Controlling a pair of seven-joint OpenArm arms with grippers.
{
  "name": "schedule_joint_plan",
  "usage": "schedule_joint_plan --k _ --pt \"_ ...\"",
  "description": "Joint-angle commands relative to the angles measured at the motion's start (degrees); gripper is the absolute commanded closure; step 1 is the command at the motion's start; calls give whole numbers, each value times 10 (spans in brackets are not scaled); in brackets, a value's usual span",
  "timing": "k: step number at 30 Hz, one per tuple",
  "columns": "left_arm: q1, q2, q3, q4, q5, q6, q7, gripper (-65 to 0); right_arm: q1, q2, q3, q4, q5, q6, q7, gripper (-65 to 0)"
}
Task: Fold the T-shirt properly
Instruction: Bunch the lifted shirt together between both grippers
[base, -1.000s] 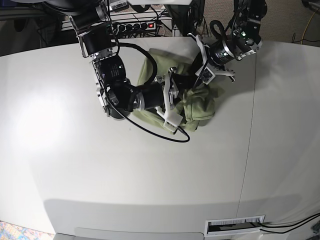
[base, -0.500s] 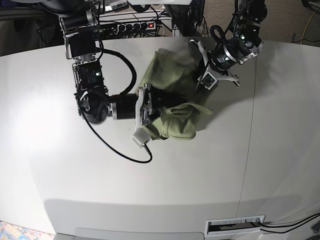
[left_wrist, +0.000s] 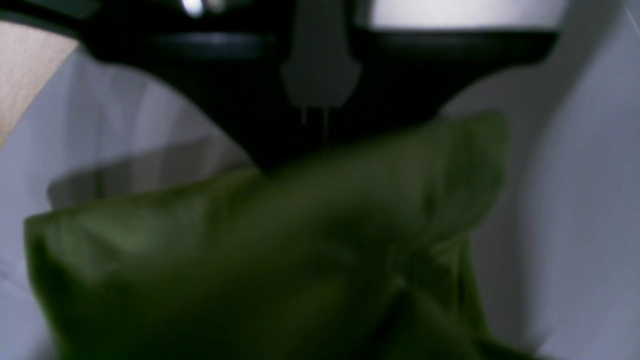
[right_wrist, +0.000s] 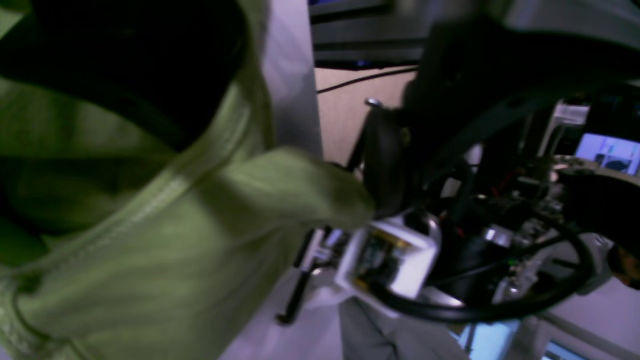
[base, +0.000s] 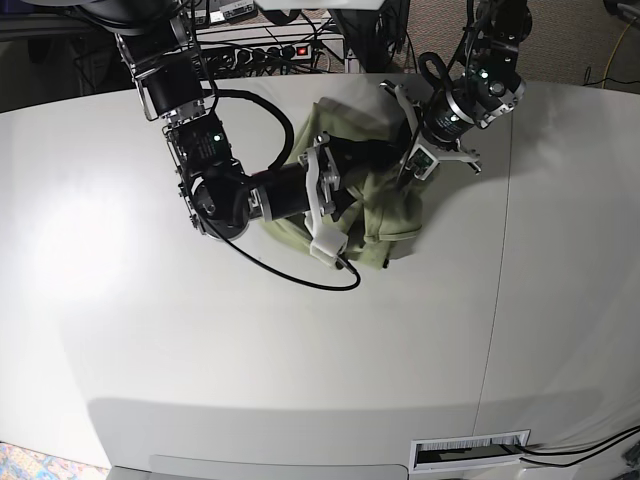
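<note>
- A white tabletop (base: 300, 380) is seen from above in the base view, with a wide bare stretch nearest the camera
- Beyond it, toward the far edge, the T-shirt (base: 385, 215) is seen lying as a bunched, rumpled olive-green heap on the tabletop, between the two arms
- On that view's left, the right end effector (base: 322, 205) is seen raised at the near-left edge of the heap, pointing into the cloth; its white fingers appear spread, but whether any cloth is caught between them cannot be told
- In the right wrist view a seamed hem is seen close to the lens, blurred
- Further back, on the view's right, the left end effector (base: 412, 160) is seen at the far side of the heap; it is pressed together, apparently pinching a raised peak of the T-shirt, which is seen draped and out of focus in the left wrist view
- The step in hand is judged to be spreading the heap flat; it would be done well if the pinched edge were kept held, the opposite edge drawn away low, and no fold attempted until the cloth lies smooth
</note>
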Motion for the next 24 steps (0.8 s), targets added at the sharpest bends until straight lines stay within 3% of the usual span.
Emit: schedule_joint_plan --k 1,7,13,20,24 --pt "-1 1 0 5 3 -2 -2 0 13 -5 5 15 26 1 16 -307" --pt "-1 2 0 -1 3 -2 -2 0 16 -18 72 23 23 1 16 -307" --pt "-1 2 0 -1 3 -2 -2 0 37 -38 137 23 -49 1 16 -307" --pt "-2 2 0 -1 3 -2 -2 0 32 -38 127 23 18 1 16 -307" --pt "-2 1 0 -1 9 -2 -2 0 11 -31 95 23 -32 1 16 -307"
